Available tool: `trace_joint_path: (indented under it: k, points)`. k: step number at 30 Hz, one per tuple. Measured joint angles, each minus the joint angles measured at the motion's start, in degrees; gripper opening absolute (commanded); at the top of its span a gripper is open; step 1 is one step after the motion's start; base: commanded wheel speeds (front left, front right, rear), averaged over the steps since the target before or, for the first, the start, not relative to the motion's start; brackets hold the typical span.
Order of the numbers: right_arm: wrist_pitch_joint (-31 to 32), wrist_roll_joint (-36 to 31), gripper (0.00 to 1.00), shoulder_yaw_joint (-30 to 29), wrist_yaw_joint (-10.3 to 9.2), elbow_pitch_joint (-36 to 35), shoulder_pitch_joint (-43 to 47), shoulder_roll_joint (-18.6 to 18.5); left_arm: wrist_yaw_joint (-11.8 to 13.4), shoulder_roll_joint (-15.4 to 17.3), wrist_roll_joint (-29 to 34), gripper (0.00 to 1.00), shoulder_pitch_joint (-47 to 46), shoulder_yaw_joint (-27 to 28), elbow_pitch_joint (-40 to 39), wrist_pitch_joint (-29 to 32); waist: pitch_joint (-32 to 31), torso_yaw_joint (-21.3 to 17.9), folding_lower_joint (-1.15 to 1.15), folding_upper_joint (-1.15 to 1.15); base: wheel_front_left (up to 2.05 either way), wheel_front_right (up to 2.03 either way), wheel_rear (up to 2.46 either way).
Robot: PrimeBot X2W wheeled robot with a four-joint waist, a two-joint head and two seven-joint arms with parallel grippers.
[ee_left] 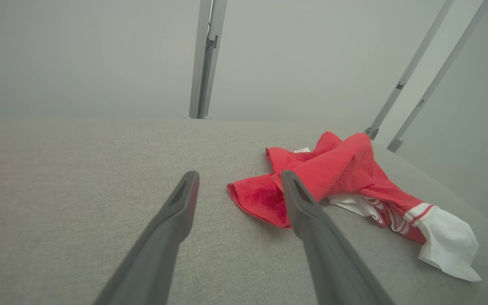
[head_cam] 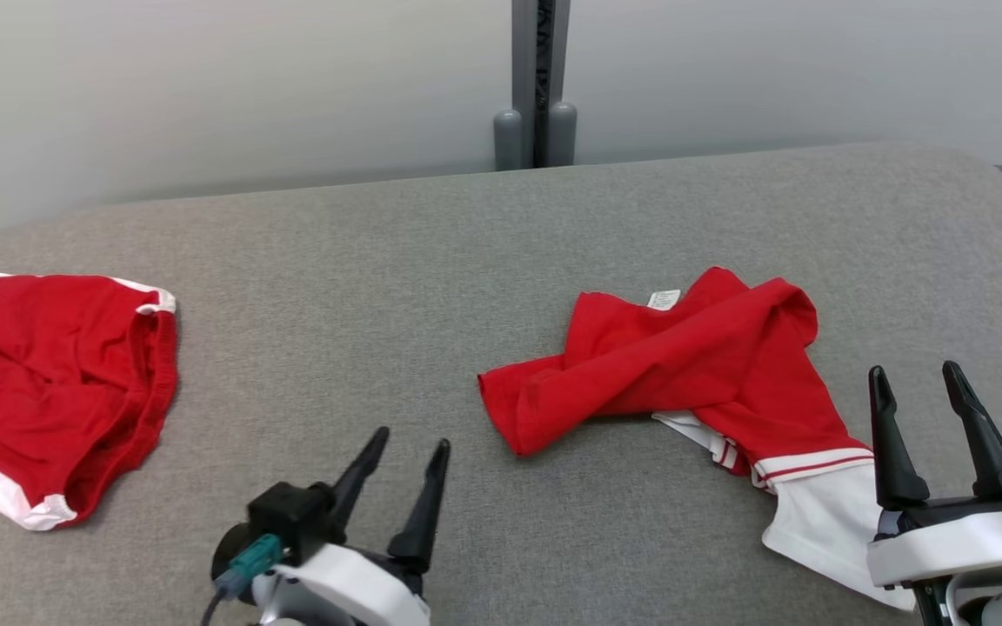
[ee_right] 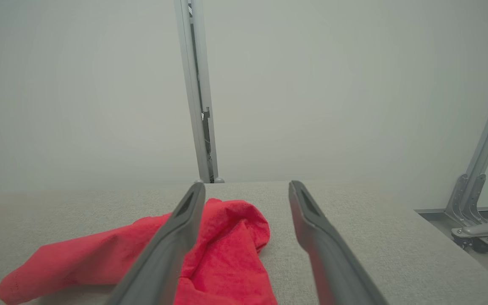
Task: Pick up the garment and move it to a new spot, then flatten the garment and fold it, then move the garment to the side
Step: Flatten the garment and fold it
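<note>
We held the left gripper [head_cam: 412,437] above the grey padded table [head_cam: 362,252], jaws spread wide and empty, near the left end of the crumpled red garment [head_cam: 692,365]. The right gripper [head_cam: 914,368] stood equally wide and empty, just beside the garment's white-trimmed end. The garment lay bunched on the table's right half, its label showing. A second red garment [head_cam: 49,382] lay well apart, at the left edge.

right gripper [ee_right: 247,185]: both dark fingers rise from bottom edge, set wide apart | garment [ee_right: 227,237]: red, crumpled, lies on grey fabric surface [ee_right: 375,220], partly hidden by the finger on the left | behind: pale wall [ee_right: 79,84], grey post [ee_right: 197,106] upright at surface's far edge | far right: metal frame legs [ee_right: 477,203] on castors
</note>
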Motion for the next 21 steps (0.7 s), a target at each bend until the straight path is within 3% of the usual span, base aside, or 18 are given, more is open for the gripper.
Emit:
trace_joint_path:
  k: [9, 21]
  points:
    - [0.0, 0.32, 1.0, 0.19, 0.0, -1.98, -1.54, -0.1, -1.91, -1.1, -0.82, 1.0, -6.95, -8.45, 11.23, 1.4, 2.0, -3.36, 0.0, 0.0, 0.0, 0.0, 0.0]
    - [0.0, -0.31, 1.0, 1.1, 0.0, -4.26, -2.93, 0.0, -2.32, -1.41, -3.83, 1.0, -14.11, -12.48, 23.39, -1.32, 5.62, -9.63, 0.0, 0.0, 0.0, 0.0, 0.0]
